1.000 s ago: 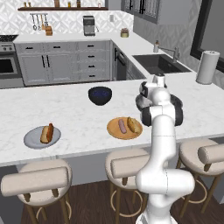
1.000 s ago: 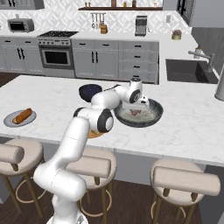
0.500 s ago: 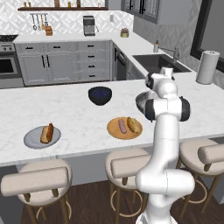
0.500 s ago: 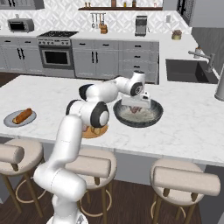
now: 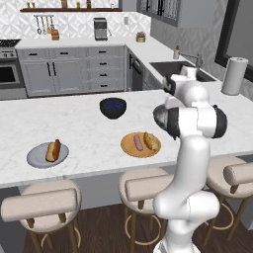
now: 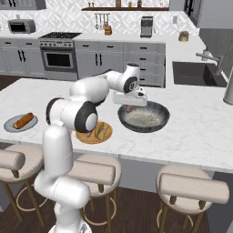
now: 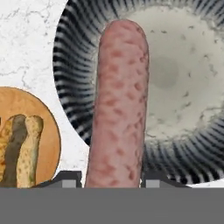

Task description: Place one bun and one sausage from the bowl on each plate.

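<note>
The gripper is squeezing a pink sausage, with one dark finger on each side of it. The sausage sticks out long and straight from the jaws. It hangs over the big dark speckled bowl, which sits on the white counter. In the right base view the hand is over the left edge of that bowl, and a bit of pink shows under it. Just beside the bowl is the tan-orange plate. It has a sausage and a bun lying side by side on it. The light grey plate is well apart, far along the counter to the left, and it holds a bun with a sausage in it. A smaller shiny dark blue bowl sits farther back on the counter.
</note>
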